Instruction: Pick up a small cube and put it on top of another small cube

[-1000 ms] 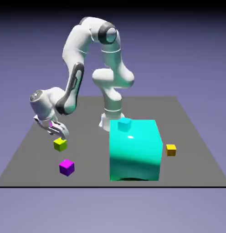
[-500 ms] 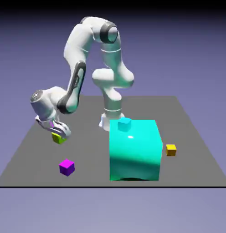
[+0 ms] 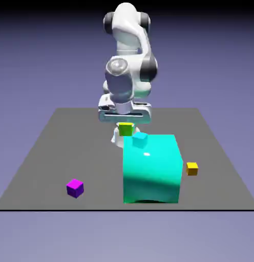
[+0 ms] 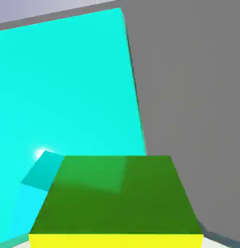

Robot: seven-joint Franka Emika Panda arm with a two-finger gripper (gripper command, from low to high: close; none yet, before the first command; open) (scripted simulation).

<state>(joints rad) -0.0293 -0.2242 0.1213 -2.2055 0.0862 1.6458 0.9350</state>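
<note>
The small lime cube [image 3: 125, 129] hangs in the air, and my gripper [image 3: 125, 126] is shut on it. It sits just behind and slightly to the exterior view's left of the small cyan cube [image 3: 140, 138], which rests on the far edge of the big cyan block [image 3: 152, 168]. In the hand view the lime cube [image 4: 117, 198] fills the bottom and hides my fingertips. The small cyan cube [image 4: 42, 170] peeks out to its left, on the big block's top [image 4: 68, 87].
A magenta small cube [image 3: 75, 188] lies on the grey table [image 3: 42, 153] at the exterior view's front left. An orange-yellow small cube [image 3: 192, 168] lies just right of the big block. The robot's base stands behind the block.
My gripper shut on the lime cube at the table's left, lifted it and swung it toward the exterior view's right, up to the big block's far edge.
</note>
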